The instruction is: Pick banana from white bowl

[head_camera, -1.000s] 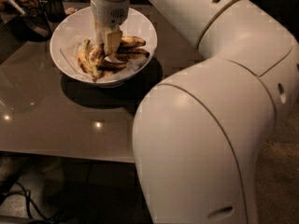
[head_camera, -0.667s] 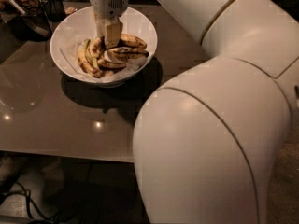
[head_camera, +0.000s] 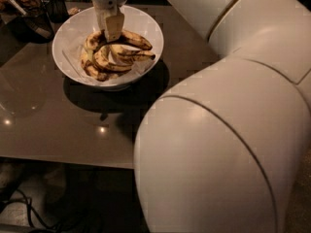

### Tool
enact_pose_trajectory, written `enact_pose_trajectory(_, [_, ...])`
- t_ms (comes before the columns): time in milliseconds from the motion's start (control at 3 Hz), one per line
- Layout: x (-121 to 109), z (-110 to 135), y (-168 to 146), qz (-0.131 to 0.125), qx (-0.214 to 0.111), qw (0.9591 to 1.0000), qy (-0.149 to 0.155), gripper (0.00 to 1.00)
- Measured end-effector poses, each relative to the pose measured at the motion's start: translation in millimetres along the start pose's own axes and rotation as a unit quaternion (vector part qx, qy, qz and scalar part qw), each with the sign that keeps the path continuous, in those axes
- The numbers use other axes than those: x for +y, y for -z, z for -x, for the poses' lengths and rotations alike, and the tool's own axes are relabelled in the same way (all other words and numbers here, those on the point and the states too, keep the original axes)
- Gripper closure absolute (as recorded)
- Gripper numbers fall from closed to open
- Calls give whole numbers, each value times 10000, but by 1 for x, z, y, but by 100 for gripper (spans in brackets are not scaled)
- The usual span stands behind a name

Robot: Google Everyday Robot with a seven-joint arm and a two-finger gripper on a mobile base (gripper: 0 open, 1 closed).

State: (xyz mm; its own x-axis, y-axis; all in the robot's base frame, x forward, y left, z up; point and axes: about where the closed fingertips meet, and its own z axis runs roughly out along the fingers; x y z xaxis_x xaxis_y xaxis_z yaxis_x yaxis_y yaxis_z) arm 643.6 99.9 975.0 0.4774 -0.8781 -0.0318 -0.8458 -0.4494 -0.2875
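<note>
The white bowl (head_camera: pixel 73 30) stands on the brown table and holds several overripe bananas. The darkest, longest banana (head_camera: pixel 91 70) curves across the back of the pile. Yellower bananas (head_camera: pixel 133 41) lie at the right and in the middle. My gripper (head_camera: pixel 112 32) hangs straight down from the top edge over the back of the banana pile, its fingers closed on the top banana. No banana is lifted clear of the pile. My large white arm fills the right side and foreground.
A dark glass container (head_camera: pixel 34 21) and other dark items stand at the table's back left corner. The table's front edge (head_camera: pixel 63 160) runs across the lower left, with floor and cables below it.
My gripper has moved slightly up and towards the back of the bowl. The banana in my gripper has moved with it; the others lie about as before in the bowl.
</note>
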Motion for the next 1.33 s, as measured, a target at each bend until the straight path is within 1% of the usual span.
enact_pose_trajectory(333, [-2,2,16,-135,168,9998,12,100])
enact_pose_trajectory(667, [8,19,65,-370,387,9985,96,100])
enact_pose_trajectory(1000, [0,22,66,-534,345,9979,108,100])
enact_pose_trajectory(1333, [-1,26,80,-712,329,9968,161,100])
